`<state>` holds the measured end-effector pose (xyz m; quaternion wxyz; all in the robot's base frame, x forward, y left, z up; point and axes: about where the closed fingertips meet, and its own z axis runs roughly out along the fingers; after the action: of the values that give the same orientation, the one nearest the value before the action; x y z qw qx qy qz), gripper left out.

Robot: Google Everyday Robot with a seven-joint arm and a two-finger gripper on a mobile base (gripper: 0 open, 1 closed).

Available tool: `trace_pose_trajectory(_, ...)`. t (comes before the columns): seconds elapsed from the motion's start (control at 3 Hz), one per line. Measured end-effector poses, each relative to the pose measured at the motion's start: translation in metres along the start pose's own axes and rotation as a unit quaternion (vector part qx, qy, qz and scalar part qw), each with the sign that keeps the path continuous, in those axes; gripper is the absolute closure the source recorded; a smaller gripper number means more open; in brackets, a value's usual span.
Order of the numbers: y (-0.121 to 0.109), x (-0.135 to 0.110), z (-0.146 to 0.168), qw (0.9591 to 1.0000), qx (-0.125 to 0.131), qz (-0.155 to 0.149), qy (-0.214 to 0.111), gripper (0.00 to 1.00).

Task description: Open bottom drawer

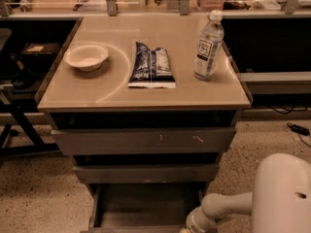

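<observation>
The bottom drawer (146, 208) is pulled out under the cabinet, showing its shallow grey interior. Its front lies at the bottom edge of the view, mostly cut off. Above it are the middle drawer front (146, 173) and the top drawer front (143, 141) with white scratch marks. My white arm (228, 207) reaches in from the lower right toward the bottom drawer's front right corner. The gripper (187, 229) is at the bottom edge of the view, largely cut off.
On the cabinet top (97, 89) stand a white bowl (86, 57), a dark snack bag (151, 66) and a clear water bottle (209, 45). A dark desk frame (19, 115) stands to the left. A cable (296, 129) lies on the speckled floor at right.
</observation>
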<state>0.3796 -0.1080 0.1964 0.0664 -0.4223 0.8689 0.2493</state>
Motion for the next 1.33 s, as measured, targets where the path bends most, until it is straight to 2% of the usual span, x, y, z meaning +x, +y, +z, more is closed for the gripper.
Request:
trace_pose_trajectory(0.33,0.010,0.021,-0.004,0.9998,0.004,0.014,0.016,0.00)
trace_pose_trajectory(0.67,0.026,0.054,-0.010,0.9984,0.008,0.038,0.040,0.00)
trace_pose_trajectory(1.33,0.041,0.084,-0.013,0.9956,0.003,0.063,0.070,0.00)
